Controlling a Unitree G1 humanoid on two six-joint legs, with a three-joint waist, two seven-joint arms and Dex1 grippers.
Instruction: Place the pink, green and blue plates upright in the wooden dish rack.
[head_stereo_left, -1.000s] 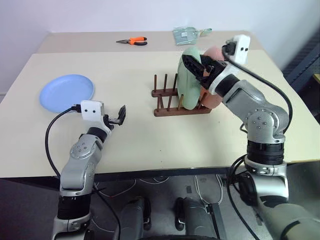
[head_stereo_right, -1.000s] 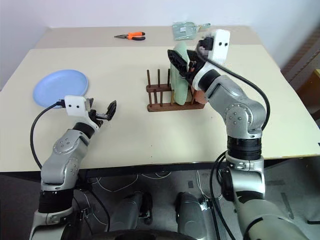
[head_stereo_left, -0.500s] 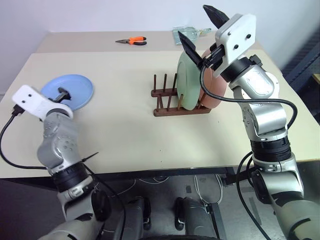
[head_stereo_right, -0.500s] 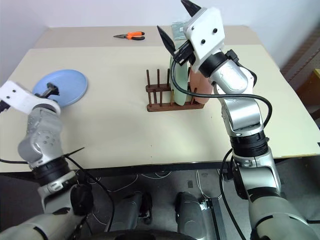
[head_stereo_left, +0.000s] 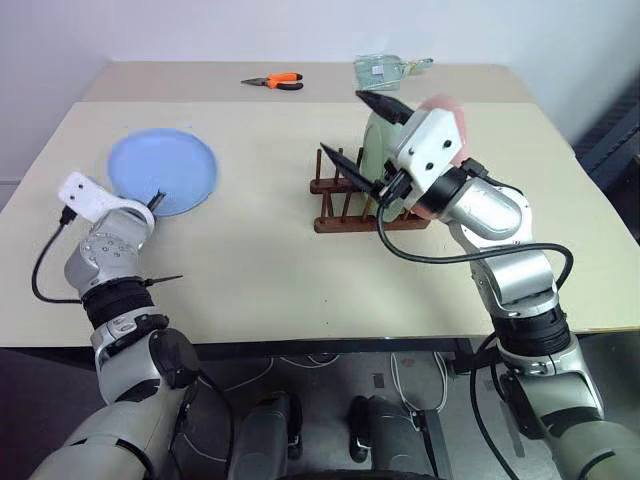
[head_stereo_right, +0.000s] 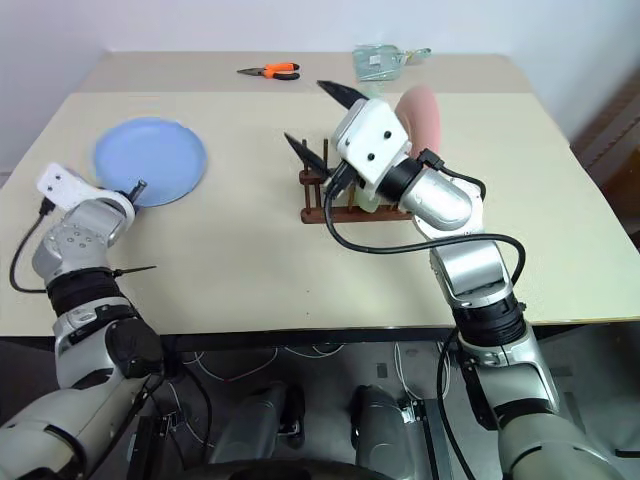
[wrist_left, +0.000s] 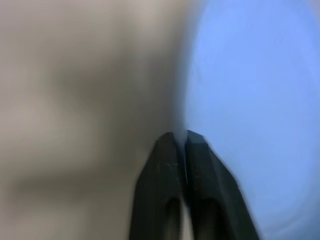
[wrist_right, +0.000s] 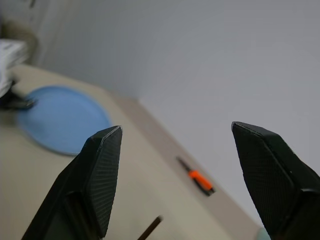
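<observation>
Your left gripper (wrist_left: 180, 137) sits at the near rim of the blue plate (head_stereo_left: 162, 170), which lies flat on the left part of the bench (head_stereo_left: 250, 260). In the left wrist view its two black fingers are pressed together with the plate's edge right at their tips; you cannot tell from that blurred view whether the rim is pinched between them or merely touched. Your right gripper (head_stereo_left: 362, 128) hangs above the wooden dish rack (head_stereo_left: 345, 205), its jaws spread wide and holding nothing; in the right wrist view the two fingers stand far apart with only the wall and the far bench between them. The rack stands near the middle of the bench, well apart from the blue plate. The green plate (head_stereo_left: 377, 135) stands upright among the rack's pegs, largely hidden behind your right wrist, and the pink plate (head_stereo_left: 447, 112) stands upright just behind it on the rack's right end. Orange-handled pliers (head_stereo_left: 274, 81) and a clear packet (head_stereo_left: 383, 68) lie at the far edge.
</observation>
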